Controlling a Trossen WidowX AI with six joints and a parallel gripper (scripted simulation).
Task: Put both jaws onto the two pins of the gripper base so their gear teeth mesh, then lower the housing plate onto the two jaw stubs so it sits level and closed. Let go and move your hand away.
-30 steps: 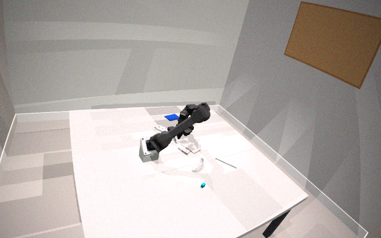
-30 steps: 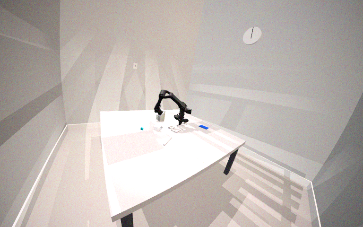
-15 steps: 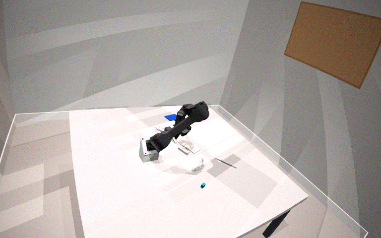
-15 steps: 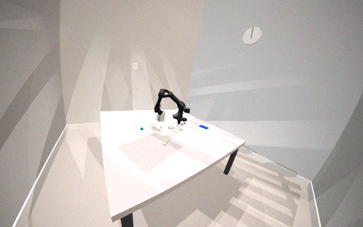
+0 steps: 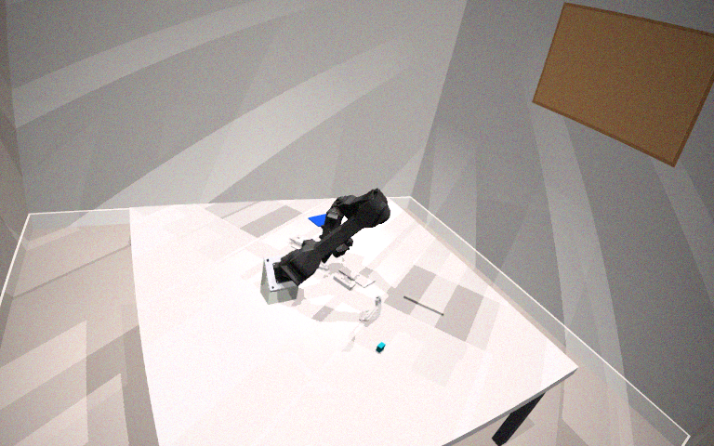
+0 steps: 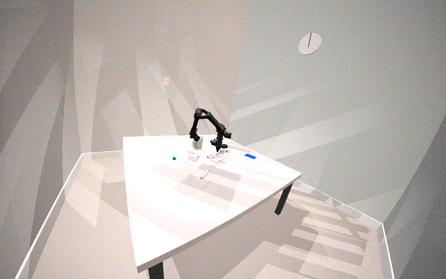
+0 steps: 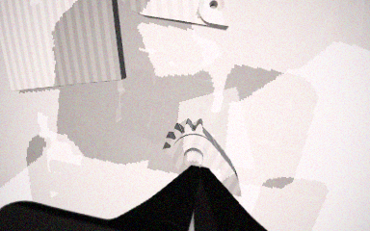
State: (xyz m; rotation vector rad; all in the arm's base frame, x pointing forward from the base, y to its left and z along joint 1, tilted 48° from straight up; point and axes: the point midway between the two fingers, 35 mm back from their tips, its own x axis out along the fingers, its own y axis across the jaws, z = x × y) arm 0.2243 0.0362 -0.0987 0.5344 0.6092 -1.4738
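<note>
My gripper is shut, with nothing seen between its fingers. Its tips are low over a pale jaw with gear teeth and a round stub, at the stub's lower edge in the wrist view. Whether they touch cannot be told. The gripper hides part of the jaw. A ribbed pale plate lies at the upper left of the wrist view. A pale part with a holed round boss is at its top edge. Pale parts also show in the top view, a long one beside a flat one; which is which is unclear.
A blue pad lies beyond the gripper. A thin rod, a teal cube and a curved pale object also lie on the table. Patchy shadows cross everything.
</note>
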